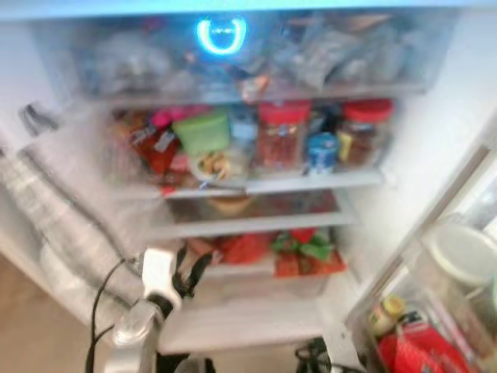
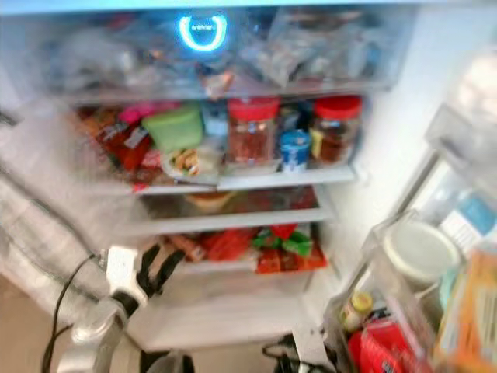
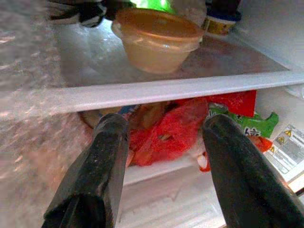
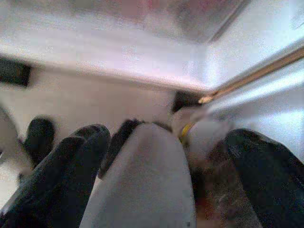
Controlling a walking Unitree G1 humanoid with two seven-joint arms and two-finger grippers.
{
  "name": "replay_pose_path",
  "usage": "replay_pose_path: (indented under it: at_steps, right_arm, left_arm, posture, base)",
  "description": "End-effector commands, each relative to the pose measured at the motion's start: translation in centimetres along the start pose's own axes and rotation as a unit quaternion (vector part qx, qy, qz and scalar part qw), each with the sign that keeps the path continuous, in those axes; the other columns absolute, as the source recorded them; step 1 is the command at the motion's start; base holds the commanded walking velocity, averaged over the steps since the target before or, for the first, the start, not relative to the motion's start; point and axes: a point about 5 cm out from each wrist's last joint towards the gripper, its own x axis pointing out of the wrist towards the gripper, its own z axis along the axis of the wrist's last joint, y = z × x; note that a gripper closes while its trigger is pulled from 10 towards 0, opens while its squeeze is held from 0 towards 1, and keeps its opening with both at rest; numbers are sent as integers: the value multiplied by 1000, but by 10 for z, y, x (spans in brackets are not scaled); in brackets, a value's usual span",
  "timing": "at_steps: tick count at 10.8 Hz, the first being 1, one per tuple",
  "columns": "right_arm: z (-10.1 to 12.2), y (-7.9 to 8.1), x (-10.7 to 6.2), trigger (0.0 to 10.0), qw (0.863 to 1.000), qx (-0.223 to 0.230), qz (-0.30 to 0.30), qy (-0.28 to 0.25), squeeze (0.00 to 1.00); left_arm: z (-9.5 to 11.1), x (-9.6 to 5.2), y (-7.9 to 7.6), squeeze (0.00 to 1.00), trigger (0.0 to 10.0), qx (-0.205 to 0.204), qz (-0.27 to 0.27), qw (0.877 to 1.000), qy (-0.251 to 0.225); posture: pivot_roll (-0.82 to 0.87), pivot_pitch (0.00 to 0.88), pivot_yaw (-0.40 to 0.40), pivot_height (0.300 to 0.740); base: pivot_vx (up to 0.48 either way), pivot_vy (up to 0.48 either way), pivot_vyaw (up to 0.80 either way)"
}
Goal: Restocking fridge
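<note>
The fridge stands open before me, its shelves crowded. My left gripper is raised in front of the lower shelves, open and empty. Along its fingers I see a tan lidded tub on a glass shelf, with red bags on the shelf below. My right gripper hangs low by the fridge's bottom edge. Its black fingers are open wide around a pale rounded thing, whose details are blurred.
Higher up, a shelf carries two red-lidded jars, a green box and a blue can. The open door's bins on the right hold a white-lidded tub, a small yellow-capped jar and a red packet. The bottom shelf looks bare.
</note>
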Motion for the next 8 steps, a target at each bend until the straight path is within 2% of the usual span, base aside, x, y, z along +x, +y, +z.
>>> replay_pose_path:
  at_steps: [1, 3, 5, 7, 8]
  right_arm:
    - [-9, 5, -1, 10000, 1000, 3, 8, 17, 0]
    - [-8, 5, -1, 10000, 1000, 3, 8, 16, 0]
    - [-8, 5, -1, 10000, 1000, 4, 8, 16, 0]
    - [-9, 5, -1, 10000, 1000, 4, 8, 16, 0]
    - [-9, 5, -1, 10000, 1000, 3, 9, 17, 0]
  left_arm:
    - [-5, -2, 0, 0, 10000, -3, 6, 1000, 10]
    - [-9, -4, 7, 0, 10000, -4, 36, 999, 20]
    - [-21, -9, 21, 0, 10000, -10, 84, 995, 56]
    - [-40, -21, 34, 0, 10000, 2, 112, 986, 124]
    - [-56, -30, 41, 0, 10000, 11, 123, 975, 184]
  posture:
    - [10, 0, 44, 660]
    - [9, 0, 46, 660]
    - [10, 0, 46, 660]
    - [12, 0, 45, 660]
    - [14, 0, 44, 660]
  base:
    - [-285, 0, 0]
    - [0, 0, 0]
    - [0, 0, 0]
    - [0, 0, 0]
    - [0, 0, 0]
